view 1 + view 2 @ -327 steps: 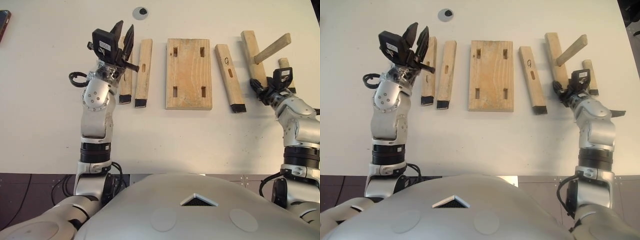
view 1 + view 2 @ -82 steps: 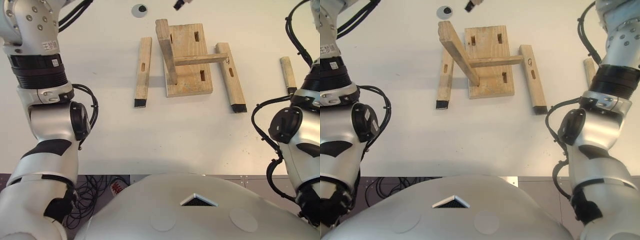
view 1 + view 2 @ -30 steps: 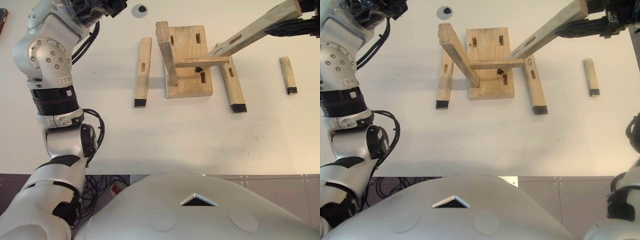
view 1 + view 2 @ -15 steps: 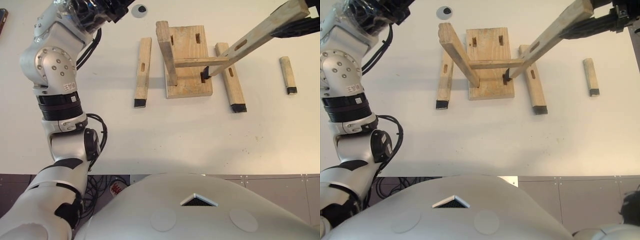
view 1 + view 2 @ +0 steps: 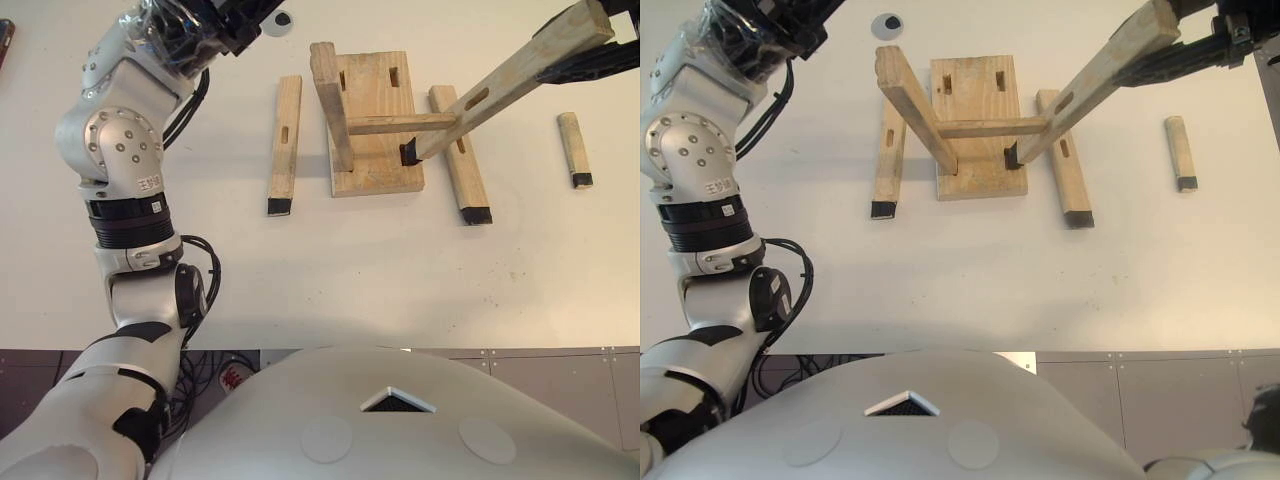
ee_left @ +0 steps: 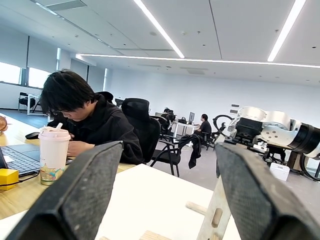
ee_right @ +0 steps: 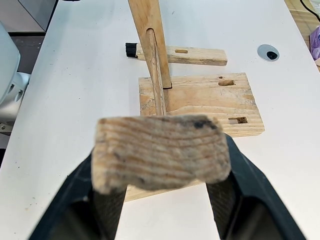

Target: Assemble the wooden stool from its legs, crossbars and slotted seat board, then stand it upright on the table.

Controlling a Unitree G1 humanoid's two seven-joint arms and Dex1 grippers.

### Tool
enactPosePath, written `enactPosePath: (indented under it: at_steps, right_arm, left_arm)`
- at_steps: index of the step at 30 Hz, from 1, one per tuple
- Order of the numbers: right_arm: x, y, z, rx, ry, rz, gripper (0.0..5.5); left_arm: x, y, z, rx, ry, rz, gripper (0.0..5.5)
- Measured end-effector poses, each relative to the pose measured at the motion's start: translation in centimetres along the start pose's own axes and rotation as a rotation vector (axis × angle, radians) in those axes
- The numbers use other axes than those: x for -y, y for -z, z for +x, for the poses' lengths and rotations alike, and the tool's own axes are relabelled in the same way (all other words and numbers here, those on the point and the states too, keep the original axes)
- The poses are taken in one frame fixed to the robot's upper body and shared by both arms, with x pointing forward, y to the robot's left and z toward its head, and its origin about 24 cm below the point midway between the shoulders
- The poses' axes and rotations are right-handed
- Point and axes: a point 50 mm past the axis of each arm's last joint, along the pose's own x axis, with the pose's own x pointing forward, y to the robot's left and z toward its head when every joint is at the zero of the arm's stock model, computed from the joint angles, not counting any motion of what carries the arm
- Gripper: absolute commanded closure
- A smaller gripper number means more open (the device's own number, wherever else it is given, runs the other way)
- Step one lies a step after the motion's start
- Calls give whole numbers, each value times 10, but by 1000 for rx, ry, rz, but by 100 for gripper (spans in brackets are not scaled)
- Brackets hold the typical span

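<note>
Left gripper [image 6: 169, 165] hangs open and empty above the table's [image 5: 350, 270] far-left edge. Centre, the seat board [image 5: 372, 85] carries one leg [image 5: 330, 100] and crossbar [image 5: 385, 124]. The right gripper [image 5: 585, 42] clamps a second leg [image 5: 500, 85], slanting down-left, apparently touching the board's near-right corner.

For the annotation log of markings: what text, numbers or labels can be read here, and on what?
No text reads clearly.
Print on the paper cup: too small to read.
Small print on the left forearm: too blurred to read.
</note>
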Motion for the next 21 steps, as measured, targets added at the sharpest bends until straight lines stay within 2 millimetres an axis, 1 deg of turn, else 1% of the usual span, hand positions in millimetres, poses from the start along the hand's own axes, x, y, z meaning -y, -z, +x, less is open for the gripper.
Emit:
enactPosePath:
  at_steps: [3,7,14,15,16,21]
  right_arm:
    - [1,1,-1,17,9,24,348]
    - [-1,10,-4,54,32,79,348]
    - [-3,16,-5,93,48,109,348]
    - [-2,19,2,111,29,116,348]
    - [-1,18,4,116,21,113,348]
    - [0,19,10,141,16,109,348]
  left_arm:
    - [0,1,0,1,0,-3,215]
    - [0,2,-2,-1,-6,-7,215]
    - [-2,2,-3,-1,-13,-9,215]
    - [-3,2,-4,-2,-17,-12,215]
    - [-3,3,-4,-2,-16,-14,215]
    - [-5,4,-5,-5,-15,-22,215]
